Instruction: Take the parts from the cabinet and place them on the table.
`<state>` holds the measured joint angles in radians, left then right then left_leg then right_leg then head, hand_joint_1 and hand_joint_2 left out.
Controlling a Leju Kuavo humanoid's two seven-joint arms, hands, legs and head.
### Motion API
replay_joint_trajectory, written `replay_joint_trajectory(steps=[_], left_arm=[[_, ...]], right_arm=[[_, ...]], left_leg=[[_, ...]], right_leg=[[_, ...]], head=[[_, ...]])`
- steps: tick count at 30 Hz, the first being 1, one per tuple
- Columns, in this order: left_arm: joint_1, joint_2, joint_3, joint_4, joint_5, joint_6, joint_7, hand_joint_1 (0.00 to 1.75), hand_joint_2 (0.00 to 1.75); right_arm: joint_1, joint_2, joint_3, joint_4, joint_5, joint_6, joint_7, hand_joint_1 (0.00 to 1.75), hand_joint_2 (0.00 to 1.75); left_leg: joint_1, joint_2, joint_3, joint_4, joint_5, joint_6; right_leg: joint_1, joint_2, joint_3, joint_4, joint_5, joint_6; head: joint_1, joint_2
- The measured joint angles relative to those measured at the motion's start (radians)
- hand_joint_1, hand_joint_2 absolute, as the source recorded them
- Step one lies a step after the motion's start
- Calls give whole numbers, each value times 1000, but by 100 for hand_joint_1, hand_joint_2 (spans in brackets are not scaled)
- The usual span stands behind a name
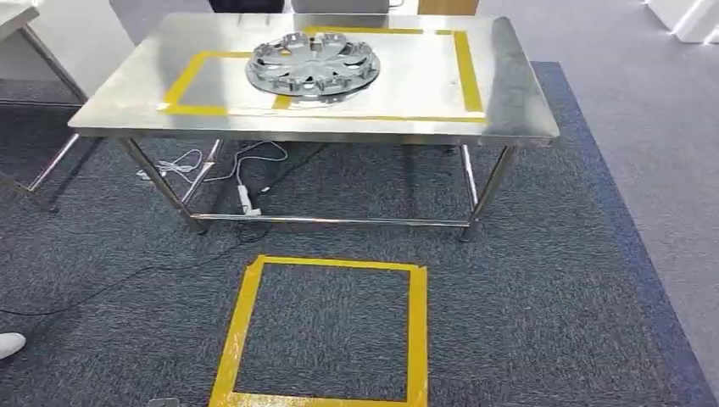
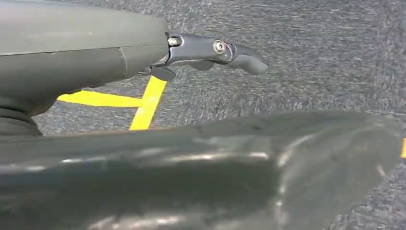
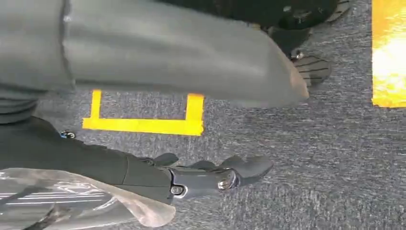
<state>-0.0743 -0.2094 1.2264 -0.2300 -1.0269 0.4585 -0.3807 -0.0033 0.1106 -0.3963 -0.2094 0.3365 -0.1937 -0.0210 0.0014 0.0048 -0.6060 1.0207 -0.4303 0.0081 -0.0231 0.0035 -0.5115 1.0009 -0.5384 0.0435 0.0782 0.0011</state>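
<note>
A silver wheel cover (image 1: pixel 313 64) is lying flat on the steel bench (image 1: pixel 517 93), overlapping the yellow tape outline (image 1: pixel 467 72) marked on its top, so at least one part is looking delivered. No cabinet is appearing in the head view, and whether more parts are waiting there cannot be told. The left hand (image 2: pixel 210 52) is hanging over the grey carpet (image 1: pixel 543 297) with fingers extended and holding nothing. The right hand (image 3: pixel 210 175) is likewise hanging with fingers stretched and nothing in them. Judging by the wrist views, both are hanging low, well apart from the wheel cover on the bench.
</note>
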Motion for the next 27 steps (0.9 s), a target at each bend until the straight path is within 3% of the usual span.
replay_joint_trajectory(steps=[2, 3, 4, 5, 7, 8, 9, 10, 11, 12, 13, 14, 17, 18, 19, 20, 22, 23, 24, 25, 27], left_arm=[[0, 0, -1, 0, -3, 0, 3, 0, 0], [1, 0, -2, 0, -3, 1, 3, 0, 0], [1, 0, -2, 0, -4, 2, 2, 0, 0], [0, 0, -2, 0, -4, 2, 1, 0, 0], [0, 0, -3, 0, -4, 3, -4, 0, 0], [1, 0, -2, 0, -4, 3, -6, 0, 0], [2, 0, -2, 0, -4, 3, -8, 0, 0], [2, 0, -3, 0, -3, 3, -10, 0, 0], [2, 0, -3, 0, -3, 3, -10, 0, 0], [3, 0, -3, 0, -3, 3, -10, 0, 0], [4, 4, -2, 0, -3, 4, -10, 0, 0], [7, 4, -2, 0, -3, 5, -7, 0, 0], [12, 3, -2, 0, -5, 8, 0, 0, 0], [13, 1, -2, 0, -5, 9, 4, 0, 0], [10, 2, -3, 0, -6, 11, 5, 0, 0], [9, 2, -3, 0, -7, 12, 5, 0, 0], [13, 0, -3, 0, -9, 13, 10, 0, 0], [14, 0, -3, 0, -10, 14, 12, 0, 0], [14, 0, -4, 0, -11, 15, 14, 0, 0], [13, -1, -5, 0, -11, 15, 14, 0, 0], [10, -2, -6, 0, -11, 17, 12, 0, 0]], right_arm=[[3, 0, -5, 0, 4, -18, 8, 0, 0], [3, 1, -7, 0, 5, -26, 9, 0, 0], [2, 2, -9, 0, 7, -32, 8, 0, 0], [2, 3, -11, 0, 6, -34, 6, 0, 0], [4, 5, -21, 0, 2, -34, -4, 0, 0], [5, 5, -25, 0, -2, -34, -7, 0, 0], [5, 5, -30, 0, -5, -34, -9, 0, 0], [5, 5, -34, 0, -8, -34, -10, 0, 0], [4, 6, -40, 0, -13, -34, -11, 0, 0], [3, 8, -45, 0, -17, -34, -13, 0, 0], [3, 14, -51, 0, -22, -37, -13, 0, 0], [0, 16, -55, -1, -22, -41, -14, 0, 0], [-4, 20, -64, -1, -17, -45, -16, 0, 0], [-1, 20, -66, -1, -13, -46, -15, 0, 0], [2, 21, -67, -1, -9, -49, -13, 0, 0], [1, 21, -68, -1, -5, -50, -11, 0, 0], [-6, 21, -70, -1, 1, -50, -10, 0, 0], [-6, 21, -70, -1, 6, -50, -10, 0, 0], [-4, 21, -70, -1, 10, -49, -9, 0, 0], [-1, 21, -70, -1, 13, -48, -8, 0, 0], [3, 21, -70, -1, 17, -46, -8, 0, 0]], left_leg=[[5, 1, 3, -4, 6, -12], [8, 1, -1, 0, 1, -17], [9, -1, -9, 26, -31, -22], [9, -1, -31, 89, -80, -25], [9, -1, -91, 256, -162, -29], [9, -1, -106, 304, -174, -29], [8, -1, -101, 304, -165, -28], [8, -2, -78, 266, -135, -23], [8, -9, -35, 184, -88, -17], [7, -31, 8, 97, -46, -9], [9, -91, 35, 32, -32, 3], [11, -106, 41, 17, -35, 7], [3, -73, 43, 1, -46, 9], [12, -60, 48, -18, -40, 13], [13, -44, 53, -25, -36, 17], [12, -35, 52, -26, -36, 21], [9, -4, 52, -25, -37, 24], [8, 15, 51, -24, -38, 24], [8, 27, 51, -24, -38, 24], [8, 39, 52, -24, -39, 24], [8, 59, 53, -23, -40, 21]], right_leg=[[4, 3, -2, 1, 6, -13], [-1, 4, -1, -3, 14, -25], [-1, 7, 6, -3, 17, -31], [0, 9, 3, -2, 21, -36], [3, 16, -2, -1, 24, -39], [4, 21, -3, -1, 24, -39], [5, 28, -3, 0, 24, -39], [6, 38, -3, 0, 24, -39], [8, 50, -1, 1, 24, -39], [8, 61, 1, 0, 24, -38], [4, 68, -2, 0, 24, -38], [10, 81, -11, 6, 23, -30], [-5, 115, -30, 0, 36, -6], [-1, 116, -44, 0, 33, -1], [2, 57, -45, 17, 20, 3], [4, 21, -67, 61, -10, 6], [3, 5, -143, 213, -79, 11], [3, 4, -175, 274, -98, 13], [3, 2, -181, 288, -91, 14], [3, 0, -165, 257, -63, 14], [3, -20, -81, 104, 17, 12]], head=[[2, 0], [1, 0], [-2, 0], [-7, 0], [-9, 0], [-9, 0], [-9, 0], [-9, 0], [-9, 0], [-9, 0], [-7, 0], [-7, 0], [-15, 0], [-15, 0], [-12, 0], [-4, 0], [-3, 0], [-2, 0], [-2, 0], [-2, 0], [-2, 0]])
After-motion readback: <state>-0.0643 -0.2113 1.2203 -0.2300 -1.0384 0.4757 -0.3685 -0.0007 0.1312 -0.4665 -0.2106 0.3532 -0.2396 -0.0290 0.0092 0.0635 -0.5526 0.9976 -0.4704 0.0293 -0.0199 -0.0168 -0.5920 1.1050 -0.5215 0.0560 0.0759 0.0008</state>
